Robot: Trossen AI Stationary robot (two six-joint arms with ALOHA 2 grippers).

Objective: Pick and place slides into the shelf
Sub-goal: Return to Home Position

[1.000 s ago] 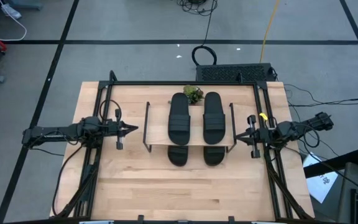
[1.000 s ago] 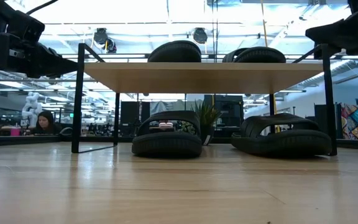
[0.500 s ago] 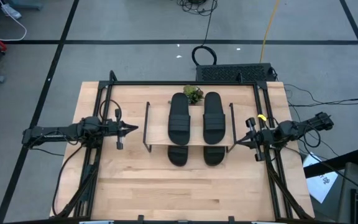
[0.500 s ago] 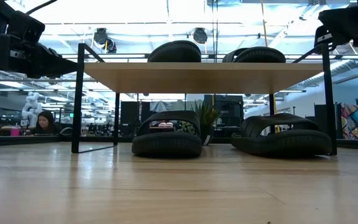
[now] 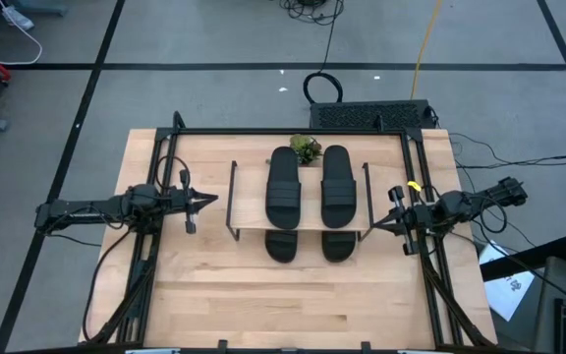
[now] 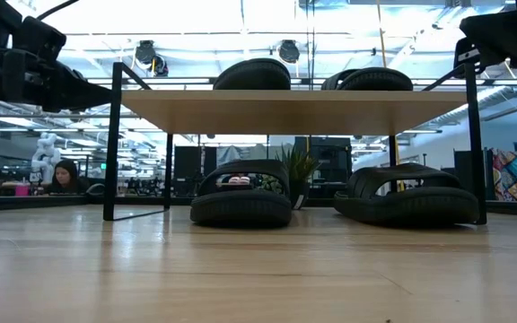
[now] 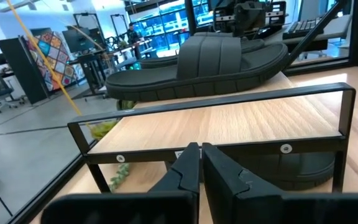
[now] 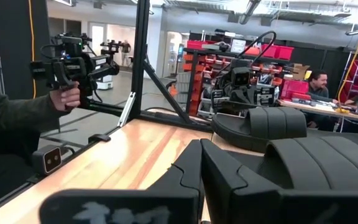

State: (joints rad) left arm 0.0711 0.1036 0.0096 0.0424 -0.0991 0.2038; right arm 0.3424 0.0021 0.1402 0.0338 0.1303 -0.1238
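The shelf [image 5: 310, 202] stands mid-table on its thin black wire sides [image 6: 112, 144]. Two black slides [image 5: 283, 185] [image 5: 338, 185] lie side by side on its wood top board [image 6: 285, 111]. Two more slides [image 6: 240, 203] [image 6: 408, 199] rest with their soles on the table under the board. My left gripper [image 5: 214, 203] hovers shut and level just left of the shelf, facing its wire side [image 7: 229, 98]. My right gripper [image 5: 370, 227] hovers shut at the shelf's right side, tipped slightly up, and touches nothing.
A small green plant [image 5: 306, 148] sits behind the shelf at the far edge. A black metal frame [image 5: 293, 131] runs around the table. A black box [image 5: 371, 115] stands beyond the far edge. People sit in the room behind, one holding a hand-held device [image 8: 73, 65].
My right gripper has tipped upward a little, and its tip has swung slightly toward the table's near edge. It stays shut beside the shelf. The slides and the shelf have not moved.
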